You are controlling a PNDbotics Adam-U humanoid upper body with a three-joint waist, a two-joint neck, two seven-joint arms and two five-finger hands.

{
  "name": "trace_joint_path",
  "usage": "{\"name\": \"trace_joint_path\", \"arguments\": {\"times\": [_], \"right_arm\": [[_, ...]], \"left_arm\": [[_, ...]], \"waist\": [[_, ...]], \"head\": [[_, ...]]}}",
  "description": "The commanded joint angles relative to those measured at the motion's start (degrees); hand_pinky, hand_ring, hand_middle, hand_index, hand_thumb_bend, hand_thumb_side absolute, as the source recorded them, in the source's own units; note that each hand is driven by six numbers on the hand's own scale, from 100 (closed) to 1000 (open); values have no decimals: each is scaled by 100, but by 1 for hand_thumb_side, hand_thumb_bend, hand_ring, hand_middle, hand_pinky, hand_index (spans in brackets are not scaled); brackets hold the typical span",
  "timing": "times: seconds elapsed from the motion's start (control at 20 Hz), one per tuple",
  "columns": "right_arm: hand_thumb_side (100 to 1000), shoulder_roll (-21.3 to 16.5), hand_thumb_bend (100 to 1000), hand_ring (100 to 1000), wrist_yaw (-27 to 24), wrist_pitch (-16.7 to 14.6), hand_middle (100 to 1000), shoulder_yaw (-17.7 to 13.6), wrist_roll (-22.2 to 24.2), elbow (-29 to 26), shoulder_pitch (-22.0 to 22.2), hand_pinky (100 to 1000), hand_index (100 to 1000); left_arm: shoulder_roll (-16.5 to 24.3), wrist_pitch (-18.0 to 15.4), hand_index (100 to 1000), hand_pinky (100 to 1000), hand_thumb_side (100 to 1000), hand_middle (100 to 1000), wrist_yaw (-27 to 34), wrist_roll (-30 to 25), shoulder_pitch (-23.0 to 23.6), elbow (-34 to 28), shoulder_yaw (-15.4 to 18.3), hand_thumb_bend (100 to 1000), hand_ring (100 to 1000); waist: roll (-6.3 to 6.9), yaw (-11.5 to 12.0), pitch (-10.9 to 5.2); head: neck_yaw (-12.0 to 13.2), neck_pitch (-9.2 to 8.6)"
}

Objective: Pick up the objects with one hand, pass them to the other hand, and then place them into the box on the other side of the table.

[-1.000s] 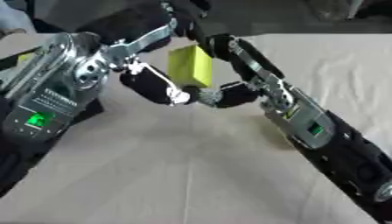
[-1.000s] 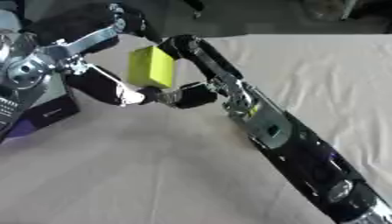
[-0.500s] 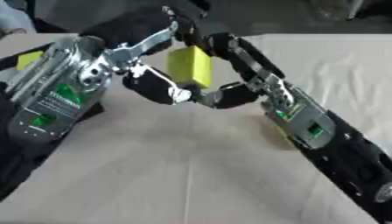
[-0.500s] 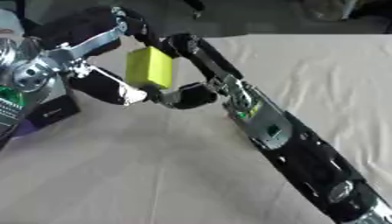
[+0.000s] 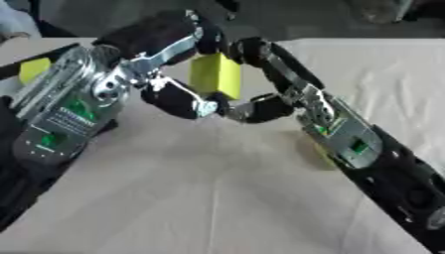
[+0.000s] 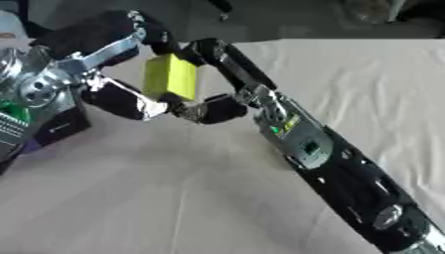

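Cream-covered table (image 5: 217,198) beneath. Left hand (image 5: 170,74) and right hand (image 5: 265,82) meeting above it, fingers of both curled round one yellow-green block (image 5: 215,75) held upright between them, clear of the cloth. Handover apparently mid-way. Best done by keeping the giving hand closed until the receiving fingers wrap opposite faces, then releasing slowly. Dark box in sight at left.

Soft, even light on the pale table (image 5: 217,198); both views blurred, dim far edge, faint shadows.
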Motion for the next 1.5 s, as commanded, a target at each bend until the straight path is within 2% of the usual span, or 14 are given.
{"name": "trace_joint_path", "arguments": {"times": [0.05, 0.3, 0.45, 0.6, 0.75, 1.2, 1.25, 1.5], "right_arm": [[100, -101, 420, 549, 37, 4, 530, -50, -64, -152, -70, 718, 588], [100, -106, 420, 550, 63, 17, 531, -56, -126, -152, -65, 718, 590], [100, -108, 425, 552, 78, 21, 533, -53, -145, -150, -64, 718, 593], [100, -111, 476, 561, 95, 19, 548, -59, -149, -158, -58, 716, 610], [177, -128, 555, 578, 132, -7, 576, -72, -147, -192, -66, 724, 642], [292, -194, 768, 655, 468, -126, 697, -118, 179, -250, -69, 765, 797], [346, -206, 821, 680, 520, -118, 726, -129, 218, -247, -69, 773, 836], [420, -261, 847, 723, 803, 57, 771, -185, 394, -156, -40, 782, 889]], "left_arm": [[77, -3, 618, 772, 102, 530, -74, 7, -43, 37, 33, 296, 652], [61, -14, 533, 751, 100, 458, -131, 57, -42, 59, 48, 267, 588], [46, -14, 527, 741, 100, 406, -159, 125, -32, 78, 54, 272, 554], [19, -25, 480, 727, 100, 352, -162, 271, -20, 86, 75, 272, 517], [23, -70, 459, 721, 100, 349, -197, 378, -21, 87, 90, 281, 504], [93, -165, 470, 715, 100, 279, -351, 368, 20, 39, 136, 322, 491], [108, -173, 466, 715, 100, 270, -368, 357, 29, 34, 142, 327, 489], [230, -178, 461, 716, 100, 260, -334, 323, 89, -96, 225, 333, 486]], "waist": [[-1, -4, -112], [-5, -14, -111], [-4, -16, -110], [-6, -20, -113], [-4, -24, -119], [1, -34, -135], [5, -35, -137], [26, -38, -149]], "head": [[28, -11], [23, -11], [19, -11], [19, -11], [31, -11], [26, -11], [26, -11], [11, -11]]}}
